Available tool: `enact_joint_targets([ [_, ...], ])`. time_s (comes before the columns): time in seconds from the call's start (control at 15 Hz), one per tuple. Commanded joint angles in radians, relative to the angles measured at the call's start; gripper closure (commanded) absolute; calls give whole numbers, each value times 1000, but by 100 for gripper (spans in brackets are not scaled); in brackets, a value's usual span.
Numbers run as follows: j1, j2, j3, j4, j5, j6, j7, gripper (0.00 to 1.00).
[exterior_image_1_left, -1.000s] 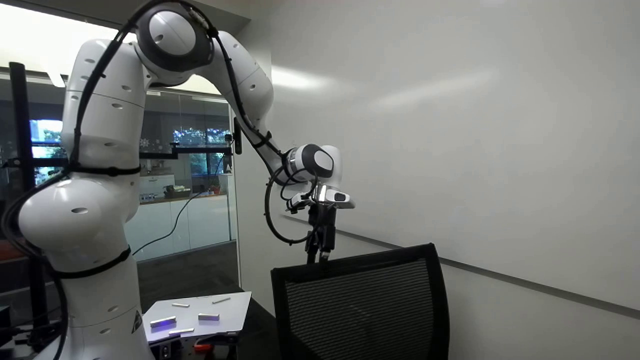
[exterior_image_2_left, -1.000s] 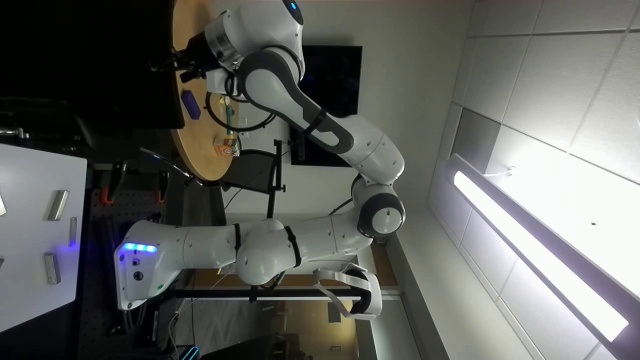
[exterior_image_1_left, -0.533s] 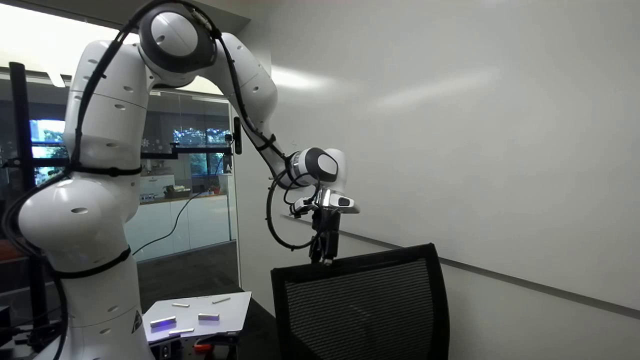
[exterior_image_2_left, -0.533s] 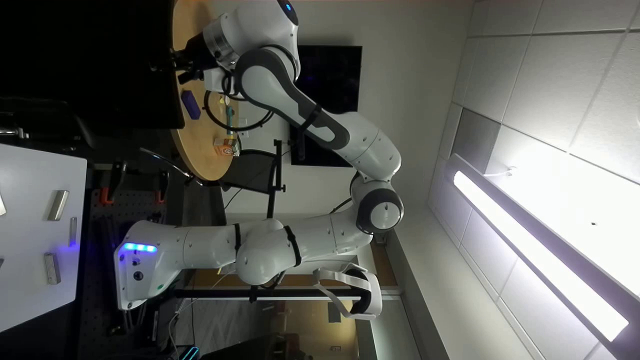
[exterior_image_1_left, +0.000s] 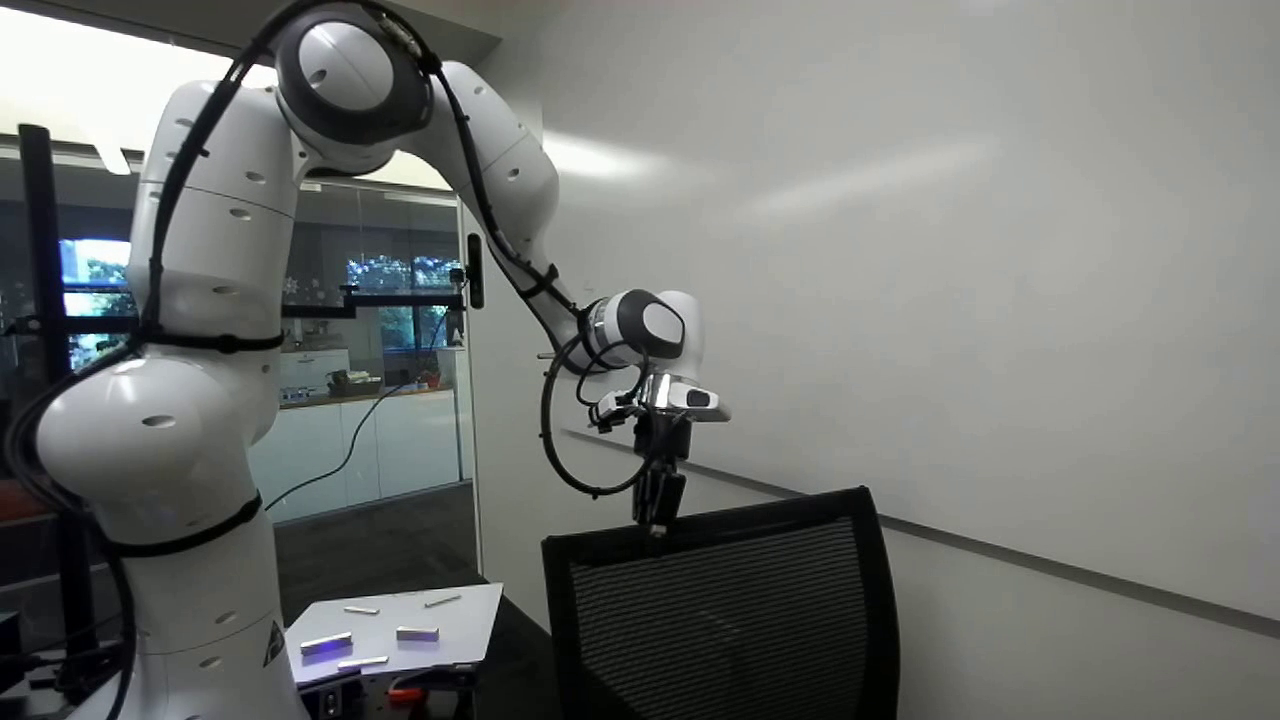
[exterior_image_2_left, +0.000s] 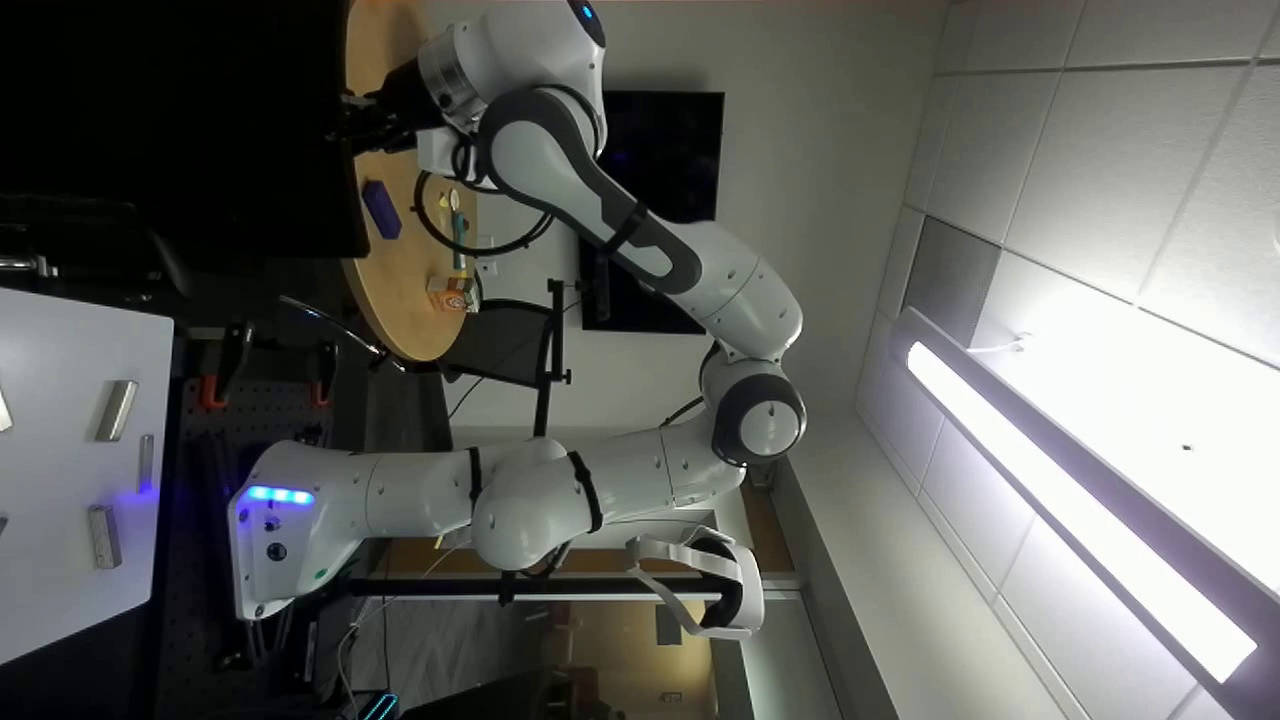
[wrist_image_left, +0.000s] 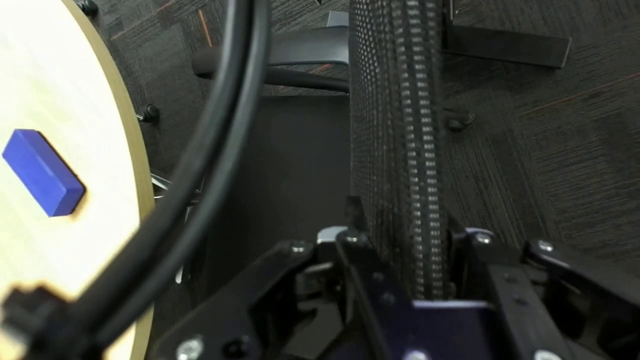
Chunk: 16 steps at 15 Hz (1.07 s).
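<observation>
We see the gripper (wrist_image_left: 407, 227) clamped on the mesh chair backrest (wrist_image_left: 392, 125); 1 blue block (wrist_image_left: 44, 172) lies on the nearby table (wrist_image_left: 90, 100).

No legible text or numbers

From one to four o'clock in the wrist view, the black woven-mesh chair backrest (wrist_image_left: 395, 140) is showing rows of pale dashes. At nine, the blue rectangular block (wrist_image_left: 44, 172) is contrasting with the pale yellow, round wooden tabletop (wrist_image_left: 55, 90). Between two and three, the streaky charcoal carpet (wrist_image_left: 550, 125) is showing thin orange lines. Around four, the black metal two-finger gripper (wrist_image_left: 404, 225) is glinting with silvery screws (wrist_image_left: 483, 238). In both exterior views, the white jointed robot arm (exterior_image_1_left: 220, 265) is bearing dark grey bands.
</observation>
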Motion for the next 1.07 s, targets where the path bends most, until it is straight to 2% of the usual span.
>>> enact_joint_targets([
  [0.0,6,-13,0,-13,-8,6,-6,97],
  [0.13,7,-12,2,-23,-7,15,-4,100],
  [0.47,-12,0,-19,-19,23,11,34,98],
  [0.87,-58,-24,-82,-58,114,51,145,98],
  [0.93,-91,-29,-113,-2,116,17,103,98],
  [1.0,-110,-32,-127,7,138,-6,85,98],
])
